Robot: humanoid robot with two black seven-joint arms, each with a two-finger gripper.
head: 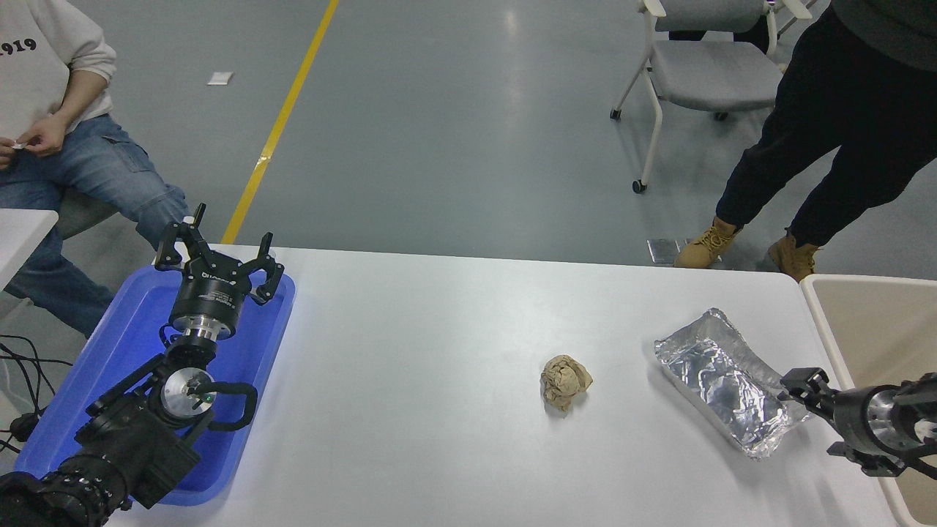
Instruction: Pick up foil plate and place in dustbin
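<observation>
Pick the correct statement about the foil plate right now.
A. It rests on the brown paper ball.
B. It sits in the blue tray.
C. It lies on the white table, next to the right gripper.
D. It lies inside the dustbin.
C: the foil plate lies on the white table, its right end beside the right gripper.

Foil plate [734, 382]: thin aluminium, bright silver, heavily crinkled, mirror glints. Paper ball [564, 381]: brown, matt, crumpled. Table [439, 351]: white, smooth, faint sheen. Dustbin [871, 322]: beige plastic, smooth. Tray [124, 344]: blue plastic, glossy. Grippers: matt black.
</observation>
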